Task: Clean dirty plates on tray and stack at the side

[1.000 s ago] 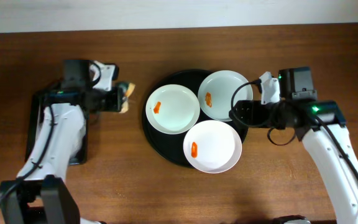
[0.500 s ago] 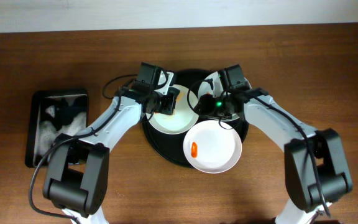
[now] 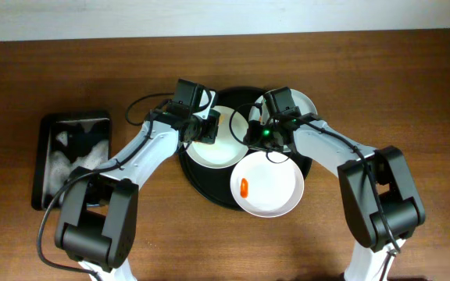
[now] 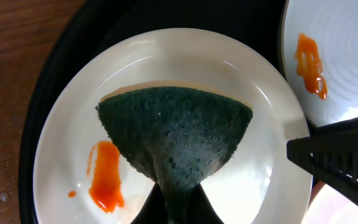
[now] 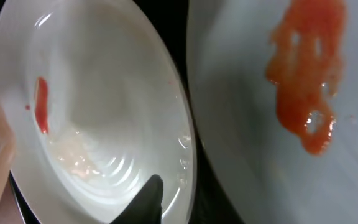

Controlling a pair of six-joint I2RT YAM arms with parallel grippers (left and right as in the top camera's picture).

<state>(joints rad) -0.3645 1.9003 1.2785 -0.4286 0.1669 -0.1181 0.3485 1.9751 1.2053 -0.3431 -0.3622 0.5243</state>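
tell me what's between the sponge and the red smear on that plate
Only a narrow bare strip of the white plate, seen in the left wrist view; the sponge sits just right of the smear.

Overhead camera looks straight down from afar; both wrist cameras, close, share the smeared round white plate at ten o'clock on the round black tray.

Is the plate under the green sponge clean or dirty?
Dirty. An orange-red smear sits on the plate, beside the green sponge, not wiped off yet.
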